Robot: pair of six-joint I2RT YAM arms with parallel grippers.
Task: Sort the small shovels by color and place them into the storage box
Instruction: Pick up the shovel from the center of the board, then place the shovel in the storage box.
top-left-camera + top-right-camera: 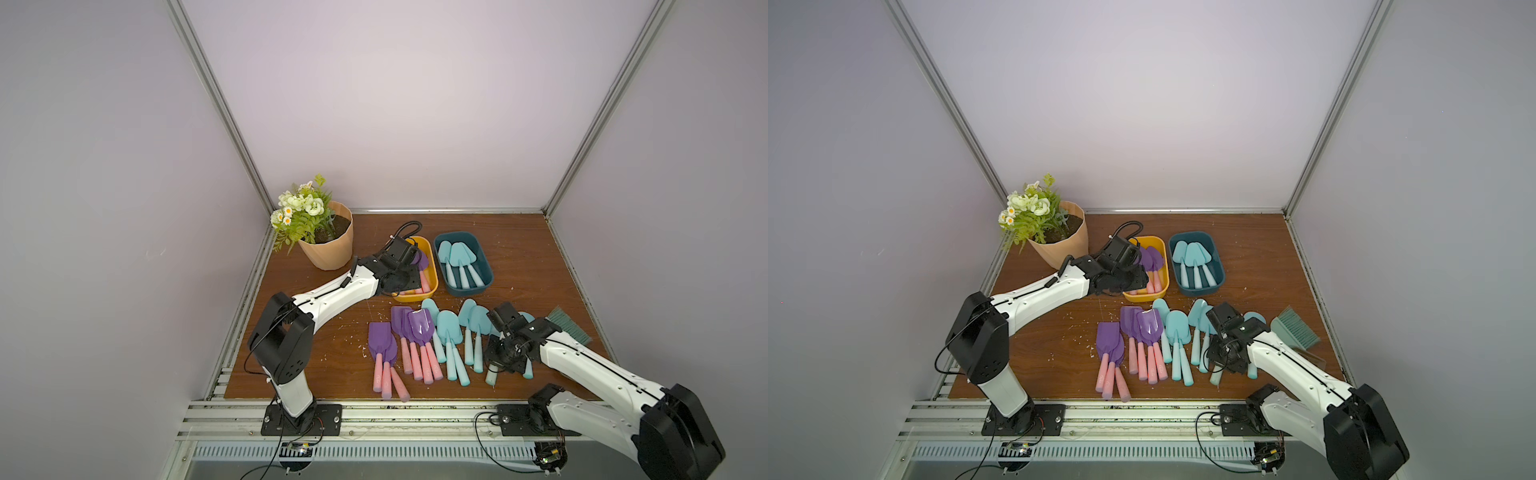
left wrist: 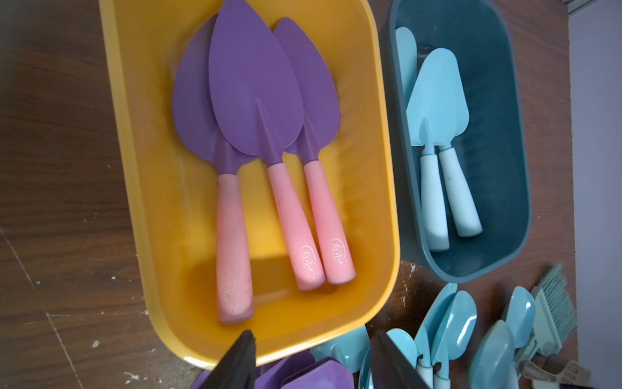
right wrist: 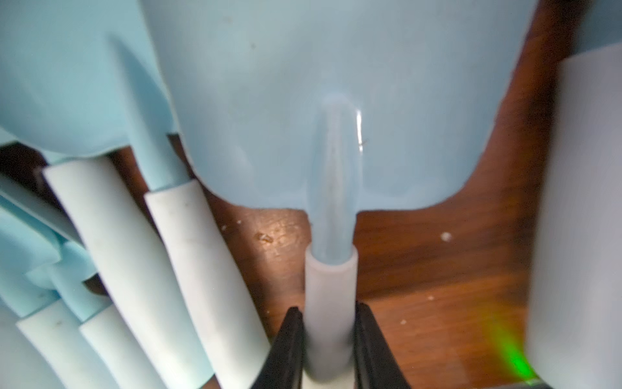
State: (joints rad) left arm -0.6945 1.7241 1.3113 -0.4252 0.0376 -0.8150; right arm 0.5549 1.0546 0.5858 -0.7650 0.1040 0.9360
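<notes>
Your right gripper [image 3: 328, 308] has its jaws squeezed tight on the pale handle of one aqua shovel [image 3: 323, 101]; the wrist view shows a black finger [image 3: 292, 347] pressed against each side of that handle. This shovel is down low at the right end of the aqua pile [image 1: 449, 332] on the brown table [image 1: 519, 257]; you cannot tell if it is lifted off the wood. A green brush [image 1: 569, 328] lies just beside that arm, near the right wall.

Your left gripper [image 2: 313, 336] has its jaws apart, with nothing between them; it hangs over the near end of the yellow box [image 2: 141, 188]. Three purple shovels [image 2: 255, 101] with pink handles lie flat inside that box, blades pointing to the back wall. The blue box [image 2: 505, 168] sits just beside the yellow one; three blue-box shovels [image 1: 457, 257] lie in it, all aqua.

The purple pile [image 1: 409, 332] lies on the table in front of the boxes, touching the aqua pile, handles toward you. A flower pot [image 1: 328, 245] stands in the back left corner.
</notes>
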